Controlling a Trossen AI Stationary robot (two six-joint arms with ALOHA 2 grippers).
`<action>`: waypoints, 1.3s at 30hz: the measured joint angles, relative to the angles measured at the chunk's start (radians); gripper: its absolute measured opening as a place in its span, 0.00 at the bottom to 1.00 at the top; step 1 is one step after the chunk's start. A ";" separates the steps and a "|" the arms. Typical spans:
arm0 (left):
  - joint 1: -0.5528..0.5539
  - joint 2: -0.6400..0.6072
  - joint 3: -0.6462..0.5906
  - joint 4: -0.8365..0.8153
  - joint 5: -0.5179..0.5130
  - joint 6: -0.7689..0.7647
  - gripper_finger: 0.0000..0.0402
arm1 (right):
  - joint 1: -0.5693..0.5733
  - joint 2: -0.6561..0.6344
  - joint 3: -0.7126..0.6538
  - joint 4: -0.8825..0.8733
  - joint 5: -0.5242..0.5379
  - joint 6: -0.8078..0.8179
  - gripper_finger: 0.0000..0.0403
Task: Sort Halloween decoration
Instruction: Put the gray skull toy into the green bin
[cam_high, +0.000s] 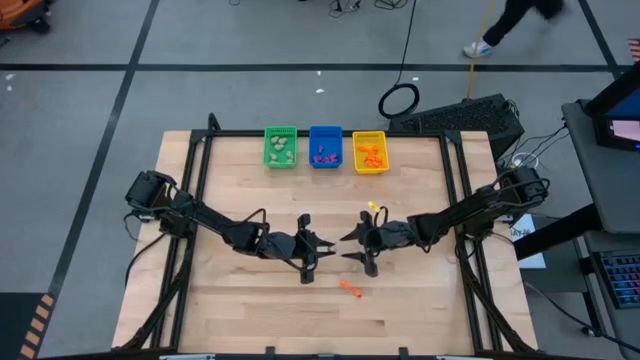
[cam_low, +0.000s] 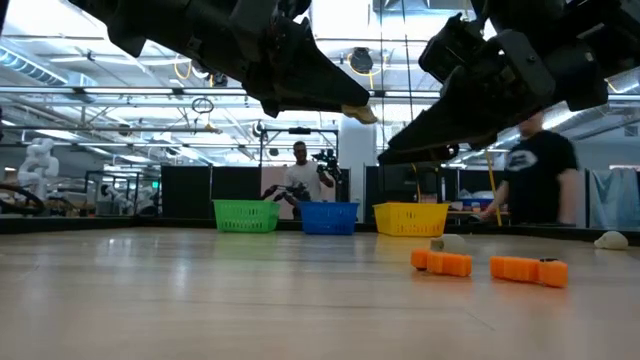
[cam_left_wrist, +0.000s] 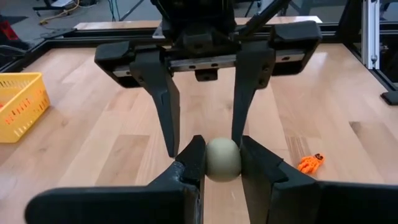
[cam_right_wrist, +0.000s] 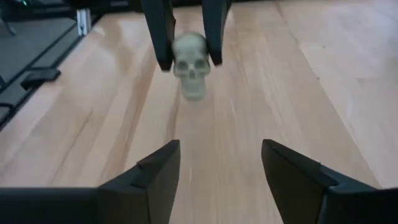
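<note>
Left wrist view shows the left pincer (cam_left_wrist: 222, 163) clamped on a pale skull (cam_left_wrist: 222, 159) above mid-desk; the right pincer (cam_right_wrist: 221, 163) faces it, fingers apart and empty. Bins already hold trinkets, while orange pieces (cam_high: 350, 287) lie unsorted on the desk (cam_high: 250, 300).

Three rectangular plastic bins are set in a row along the far edge of the wooden table (cam_high: 240, 300): the green bin (cam_high: 280, 147) on the left, the blue bin (cam_high: 325, 146) in the middle, the yellow bin (cam_high: 369, 152) on the right. At mid-table a pale beige skull trinket (cam_left_wrist: 222, 159) is held above the tabletop between the left gripper (cam_high: 322, 248) and the right gripper (cam_high: 347, 246), which face each other. Two small orange trinkets (cam_high: 349, 287) are lying nearer, just right of centre.
</note>
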 joint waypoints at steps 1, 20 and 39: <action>0.000 -0.001 0.000 -0.003 0.000 0.000 0.15 | 0.000 -0.008 0.000 -0.020 0.000 0.001 0.53; -0.002 -0.184 0.000 -0.192 0.016 0.010 0.15 | 0.007 -0.040 0.000 -0.187 0.000 0.027 0.52; -0.033 -0.609 -0.113 -0.402 0.020 0.051 0.15 | 0.008 -0.040 0.000 -0.186 -0.005 0.028 0.52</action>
